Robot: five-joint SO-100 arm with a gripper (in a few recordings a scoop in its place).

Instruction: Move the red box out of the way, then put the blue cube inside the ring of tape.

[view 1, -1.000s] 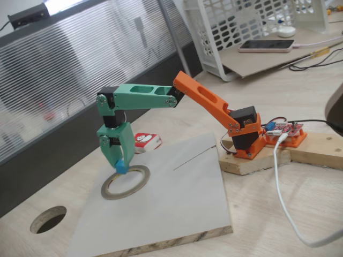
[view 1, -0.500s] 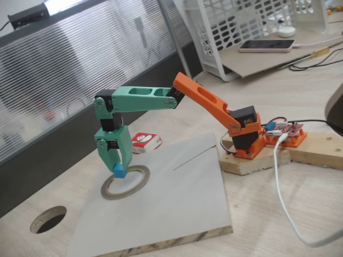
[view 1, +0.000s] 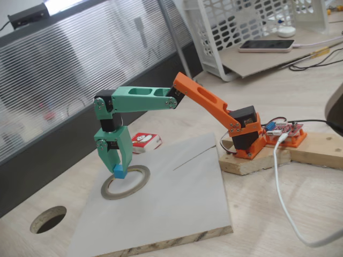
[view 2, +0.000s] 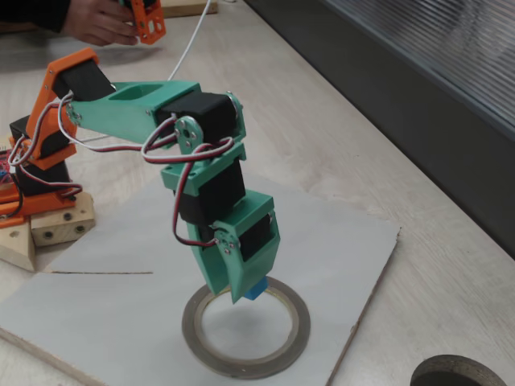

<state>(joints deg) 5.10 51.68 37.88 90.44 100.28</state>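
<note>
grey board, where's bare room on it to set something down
Most of the grey board is bare: the wide stretch between the ring of tape and the arm's wooden base, down to the near edge. It is crowded at the far-left corner, where the fingers hold the blue cube over the ring's rim, red box just behind.

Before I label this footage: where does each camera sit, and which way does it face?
A fixed view: raised, off the board's corner, facing the window blinds; whole arm shows, orange base to green pincer holding the blue cube.
Another fixed view: close on the opposite side, looking down at the ring of tape; forearm, wrist and pincer show.
Both share pincer, cube over the ring's rim, board and the round hole.
</note>
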